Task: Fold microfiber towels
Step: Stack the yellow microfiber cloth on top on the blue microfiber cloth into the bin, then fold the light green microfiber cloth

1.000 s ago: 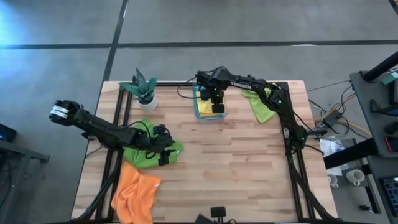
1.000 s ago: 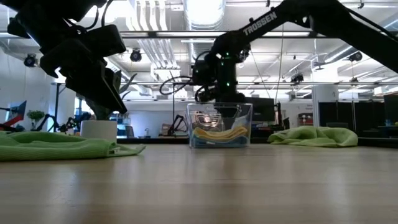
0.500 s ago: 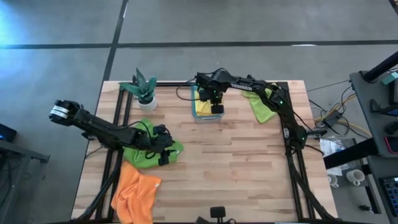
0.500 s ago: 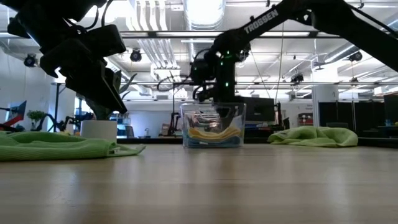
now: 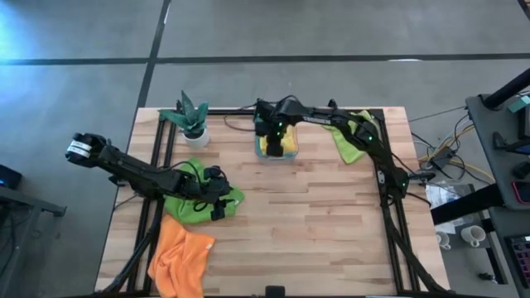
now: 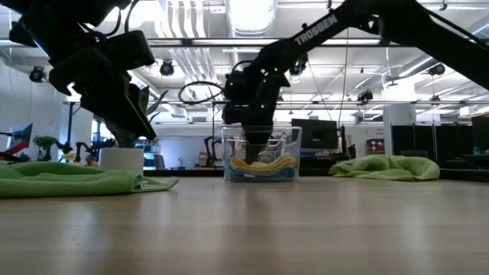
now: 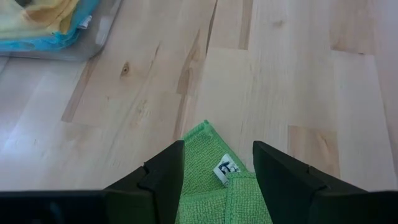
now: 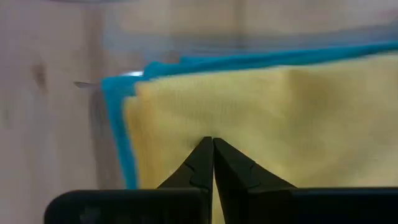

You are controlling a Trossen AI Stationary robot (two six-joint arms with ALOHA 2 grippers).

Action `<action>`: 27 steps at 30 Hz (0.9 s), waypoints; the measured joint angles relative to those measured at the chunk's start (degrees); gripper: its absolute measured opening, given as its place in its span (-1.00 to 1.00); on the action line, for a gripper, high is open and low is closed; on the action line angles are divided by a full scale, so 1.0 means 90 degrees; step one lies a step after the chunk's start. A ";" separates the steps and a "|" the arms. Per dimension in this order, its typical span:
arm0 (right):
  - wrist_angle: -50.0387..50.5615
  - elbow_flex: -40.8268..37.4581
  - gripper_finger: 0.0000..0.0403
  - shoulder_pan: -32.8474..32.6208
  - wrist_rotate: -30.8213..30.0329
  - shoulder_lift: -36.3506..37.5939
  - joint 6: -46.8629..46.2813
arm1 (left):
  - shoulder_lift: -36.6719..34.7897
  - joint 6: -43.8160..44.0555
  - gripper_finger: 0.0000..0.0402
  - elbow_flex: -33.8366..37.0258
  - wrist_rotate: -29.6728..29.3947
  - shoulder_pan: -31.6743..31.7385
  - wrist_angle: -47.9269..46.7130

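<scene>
A clear bin [image 5: 290, 154] at the far middle holds a yellow towel [image 8: 292, 118] lying on a blue towel [image 8: 115, 118]. My right gripper [image 5: 272, 142] reaches down into the bin, shut, its tips [image 8: 212, 144] at the yellow towel's top. My left gripper [image 7: 217, 149] hangs open above the near left of the table, over a corner of the darker green towel [image 5: 189, 205], which lies flat and shows a white label [image 7: 225, 169]. An orange towel [image 5: 178, 257] lies crumpled at the near left. A lime green towel [image 5: 348, 139] lies bunched at the far right. My right gripper points its shut fingertips [image 8: 205, 163] steeply down from above at the yellow towel's top face [image 8: 186, 124] inside the bin. The towel lies flat in the bin. I cannot tell whether the tips touch it.
A small potted plant [image 5: 192, 116] in a white pot stands at the far left. Bare wood [image 5: 315, 223] fills the middle and near right of the table. Dark frame rails [image 5: 156, 157] run along both side edges.
My right gripper has gone toward the table's left edge inside the bin and tipped more steeply downward, staying shut. The bin with its yellow and blue towels slid a little toward the left edge, then stopped.
</scene>
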State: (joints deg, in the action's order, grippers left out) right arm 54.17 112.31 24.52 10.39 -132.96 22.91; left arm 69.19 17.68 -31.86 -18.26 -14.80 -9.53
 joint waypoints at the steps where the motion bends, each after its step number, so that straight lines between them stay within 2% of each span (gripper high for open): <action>1: 0.0000 0.0000 -0.96 -0.0076 -0.0005 -0.0038 -0.0160 | 0.0000 0.0002 -0.13 0.0000 -0.0001 0.0002 0.0002; 7: -0.0043 -0.0003 -0.96 -0.0392 -0.0130 -0.0302 -0.1417 | 0.0000 0.0007 -0.13 0.0000 0.0000 0.0006 0.0002; 10: -0.0110 -0.0002 -0.96 -0.0523 -0.0510 -0.0307 -0.2051 | 0.0000 0.0011 -0.13 0.0000 0.0000 0.0006 0.0009; 13: -0.0451 -0.0002 -0.96 -0.0552 -0.0559 -0.0307 -0.2458 | 0.0000 0.0016 -0.13 0.0000 0.0000 0.0006 0.0014; 19: -0.1289 -0.0004 -0.96 -0.0514 -0.0477 -0.0144 -0.2416 | 0.0000 0.0056 -0.13 0.0000 0.0001 0.0004 0.0005; 27: -0.0080 0.0196 -0.96 -0.0530 -0.0682 0.0127 -0.2176 | 0.0000 0.0057 -0.13 0.0000 0.0002 0.0002 0.0001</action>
State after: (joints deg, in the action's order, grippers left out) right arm 53.45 114.08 19.75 4.25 -131.82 3.33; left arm 69.19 18.20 -31.86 -18.24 -14.79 -9.53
